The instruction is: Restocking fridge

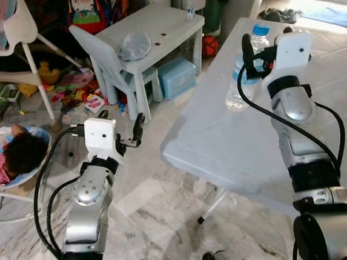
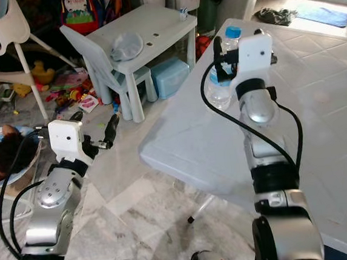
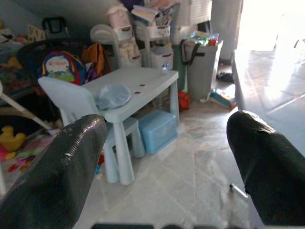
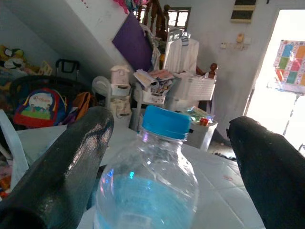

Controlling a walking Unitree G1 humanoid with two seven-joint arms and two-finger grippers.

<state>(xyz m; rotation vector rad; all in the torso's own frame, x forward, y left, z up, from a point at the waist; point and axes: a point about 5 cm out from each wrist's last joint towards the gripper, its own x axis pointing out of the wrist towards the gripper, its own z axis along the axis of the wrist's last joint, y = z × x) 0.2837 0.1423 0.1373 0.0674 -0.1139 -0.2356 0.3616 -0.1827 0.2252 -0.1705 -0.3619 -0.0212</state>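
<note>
At upper right of the left eye view, a water bottle [image 1: 246, 75] stands on the white table [image 1: 235, 137]. The right gripper [image 4: 169, 157] has its fingers spread either side of the bottle, not clamped. The left gripper [image 1: 122, 128] hangs apart at centre-left, holding nothing.

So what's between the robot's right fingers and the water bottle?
Nothing. In the right wrist view the open right gripper straddles the water bottle, with bare gaps beside it.
</note>
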